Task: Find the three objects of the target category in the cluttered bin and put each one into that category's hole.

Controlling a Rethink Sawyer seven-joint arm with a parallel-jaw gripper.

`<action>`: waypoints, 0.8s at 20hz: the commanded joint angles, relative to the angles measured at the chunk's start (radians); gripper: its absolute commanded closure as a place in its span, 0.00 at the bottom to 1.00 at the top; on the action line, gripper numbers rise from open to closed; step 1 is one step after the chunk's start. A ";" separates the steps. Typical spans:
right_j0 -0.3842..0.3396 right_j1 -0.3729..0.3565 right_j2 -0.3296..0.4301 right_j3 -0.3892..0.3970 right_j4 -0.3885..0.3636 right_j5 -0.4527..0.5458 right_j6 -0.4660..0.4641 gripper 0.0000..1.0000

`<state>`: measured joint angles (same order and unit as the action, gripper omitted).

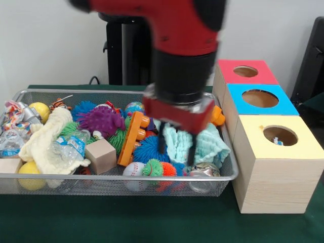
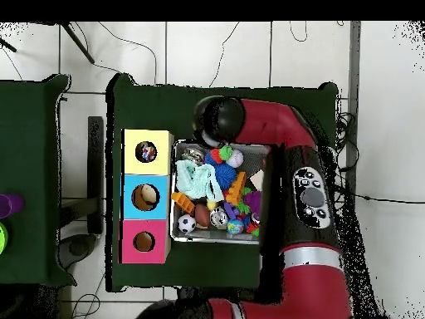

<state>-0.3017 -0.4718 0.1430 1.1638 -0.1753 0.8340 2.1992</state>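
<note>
The wire mesh bin (image 1: 126,176) is full of toys. A mint green fluffy cloth (image 1: 210,144) lies at its right end, next to the boxes; it also shows in the overhead view (image 2: 196,179). My gripper (image 1: 177,154) is open, its two black fingers in the air above the bin. A cream knitted cloth (image 1: 45,137) lies at the bin's left end. The yellow-topped box (image 1: 304,144) stands right of the bin, and something small and colourful shows inside its hole (image 1: 280,135). In the overhead view my arm hides the gripper.
The blue-topped box (image 1: 283,104) and the red-topped box (image 1: 263,76) stand behind the yellow one. Spiky rubber balls (image 1: 104,120), an orange plastic block (image 1: 132,137), a wooden cube (image 1: 100,155), a baseball (image 1: 133,169) and plastic bottles (image 1: 68,147) crowd the bin.
</note>
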 commanded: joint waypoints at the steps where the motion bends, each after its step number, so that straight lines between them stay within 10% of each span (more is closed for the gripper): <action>1: -0.104 0.044 0.135 0.116 -0.096 0.024 -0.397 0.00; 16: -0.180 -0.051 0.180 0.088 -0.061 0.214 -0.398 0.00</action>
<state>-0.4790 -0.4774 0.2059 1.1673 -0.2198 0.9121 2.0839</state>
